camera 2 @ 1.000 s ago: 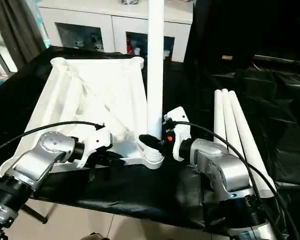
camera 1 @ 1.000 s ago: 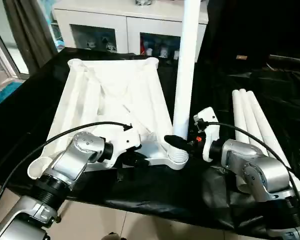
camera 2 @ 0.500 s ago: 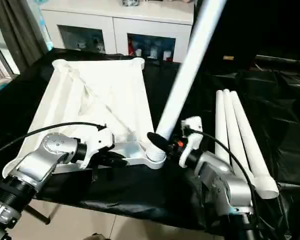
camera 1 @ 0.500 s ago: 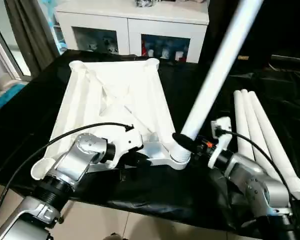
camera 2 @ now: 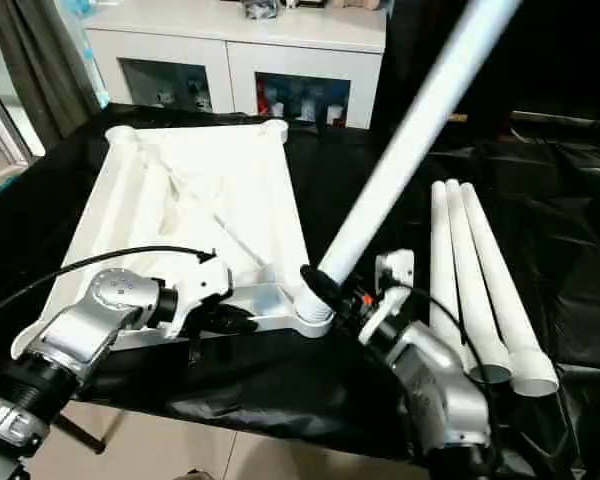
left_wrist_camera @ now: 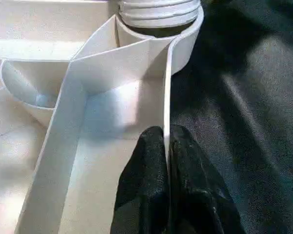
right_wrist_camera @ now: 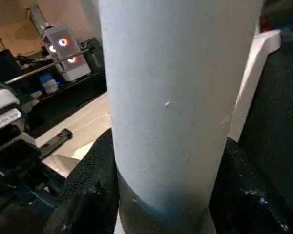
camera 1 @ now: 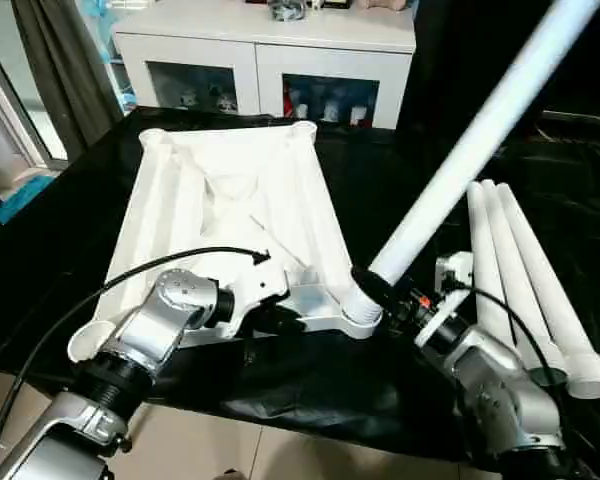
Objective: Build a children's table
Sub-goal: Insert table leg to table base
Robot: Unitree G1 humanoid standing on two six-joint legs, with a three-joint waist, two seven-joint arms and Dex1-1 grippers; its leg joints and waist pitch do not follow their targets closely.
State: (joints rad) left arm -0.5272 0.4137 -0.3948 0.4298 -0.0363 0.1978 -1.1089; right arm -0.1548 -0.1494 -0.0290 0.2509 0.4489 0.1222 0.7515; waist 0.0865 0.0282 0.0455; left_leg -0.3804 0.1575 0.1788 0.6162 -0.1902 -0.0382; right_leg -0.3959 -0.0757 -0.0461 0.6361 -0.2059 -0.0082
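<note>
- Tabletop lies upside down on the black-covered table in front of you, ribbed underside up, with the white cabinet behind its far edge.
- Your left gripper is pinched closed on the thin raised rim at the tabletop's near edge, one black finger on each side of the wall, near the corner socket.
- Your right gripper is clamped around the leg just above that near right socket, with a black finger on either side of the tube.
- That leg leans steeply away to the right rather than standing upright; its threaded foot sits at the socket.
- Three more legs lie side by side on the black cloth to your right, well apart from the tabletop.
</note>
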